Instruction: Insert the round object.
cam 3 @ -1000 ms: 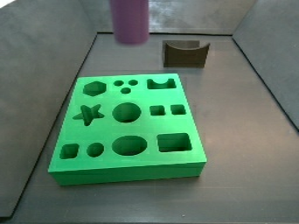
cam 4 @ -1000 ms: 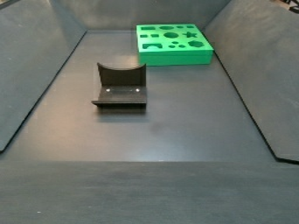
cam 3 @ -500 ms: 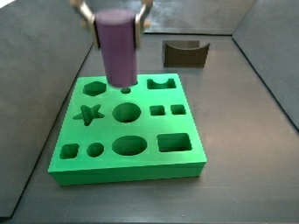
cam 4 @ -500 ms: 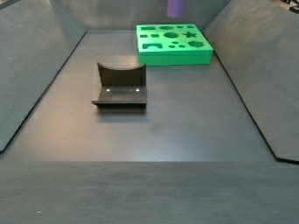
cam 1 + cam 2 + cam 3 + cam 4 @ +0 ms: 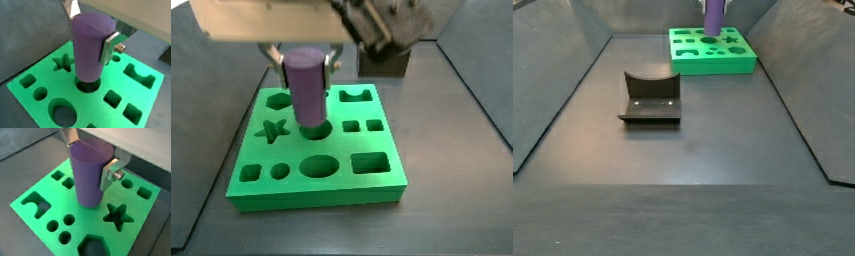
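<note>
The round object, a matte purple cylinder [image 5: 307, 88], stands upright in my gripper [image 5: 302, 55], whose silver fingers [image 5: 111, 44] are shut on its upper part. It shows in both wrist views [image 5: 90, 173] and as a purple bar in a side view [image 5: 712, 17]. Its lower end is just above the mid-sized round hole [image 5: 87, 85] in the middle of the green block [image 5: 372, 178], not yet in it. The block [image 5: 727, 62] has several shaped holes, among them a star [image 5: 118, 214] and an oval [image 5: 63, 113].
The dark fixture [image 5: 649, 101] stands on the grey floor in front of the block in a side view, and behind the block, partly hidden by my arm, in a side view [image 5: 392, 62]. Sloped grey walls [image 5: 810, 90] enclose the floor.
My gripper has come down with the purple cylinder from above the block's far edge to just above the middle round hole. The block and the fixture have not moved.
</note>
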